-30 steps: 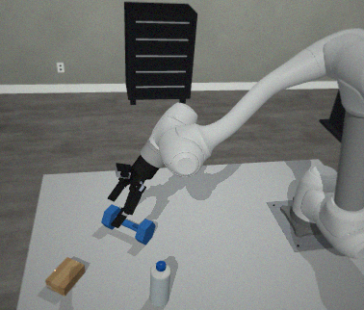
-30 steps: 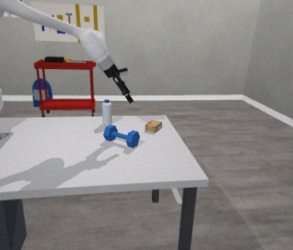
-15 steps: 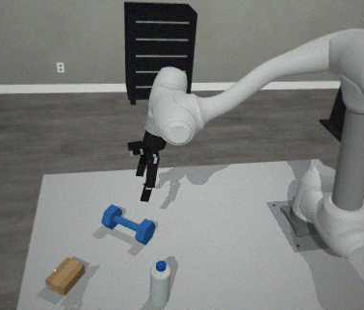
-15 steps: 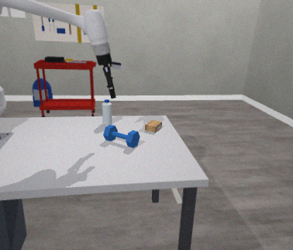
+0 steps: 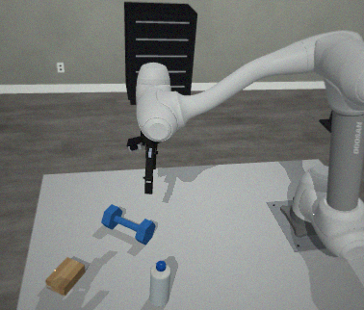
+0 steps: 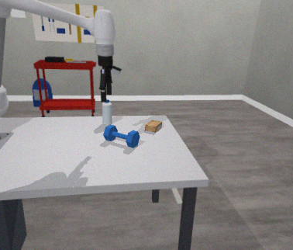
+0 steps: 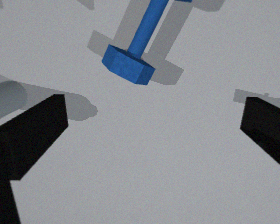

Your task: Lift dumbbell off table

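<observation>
Wrist view: end effector spread wide, gripping nothing, pointing down at the worktop (likely lining up a descent). Dumbbell lies flat just ahead, between box and bottle.

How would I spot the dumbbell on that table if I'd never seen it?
Look at the white table that the arm stands on. Near its middle, between the open gripper above and a white bottle with a blue cap, lies the dumbbell. It is the only all-blue thing, a bar joining two blocky ends.

"DOOSAN" on arm column
</observation>
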Robot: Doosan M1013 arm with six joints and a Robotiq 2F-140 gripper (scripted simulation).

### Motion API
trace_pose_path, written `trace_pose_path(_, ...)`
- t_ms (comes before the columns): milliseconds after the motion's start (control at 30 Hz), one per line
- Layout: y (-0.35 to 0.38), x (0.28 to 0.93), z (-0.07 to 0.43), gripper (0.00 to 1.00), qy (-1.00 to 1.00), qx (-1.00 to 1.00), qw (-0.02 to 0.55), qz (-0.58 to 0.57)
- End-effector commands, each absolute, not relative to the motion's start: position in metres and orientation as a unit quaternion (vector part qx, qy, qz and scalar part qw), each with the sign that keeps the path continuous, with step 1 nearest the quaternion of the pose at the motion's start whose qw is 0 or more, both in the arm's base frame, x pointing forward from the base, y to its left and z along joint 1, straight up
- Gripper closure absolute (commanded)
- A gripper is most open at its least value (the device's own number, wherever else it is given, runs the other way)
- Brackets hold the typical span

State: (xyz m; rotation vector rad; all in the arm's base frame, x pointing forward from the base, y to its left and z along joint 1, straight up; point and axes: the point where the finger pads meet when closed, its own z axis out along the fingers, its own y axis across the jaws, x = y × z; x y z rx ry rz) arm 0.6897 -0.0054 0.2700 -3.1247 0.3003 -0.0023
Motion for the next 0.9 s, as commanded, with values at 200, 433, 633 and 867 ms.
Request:
trace_pose_path(200, -0.013, 0.738, 0.2, 0.0, 0.224, -0.975, 0.0, 0.0)
trace_pose_path(433, -0.019, 0.767, 0.146, 0.0, 0.31, -0.951, 0.0, 0.001)
trace_pose_path(633, -0.019, 0.771, 0.138, 0.0, 0.322, -0.947, -0.001, 0.001)
trace_pose_path(867, -0.019, 0.77, 0.099, 0.0, 0.322, -0.947, -0.001, 0.001)
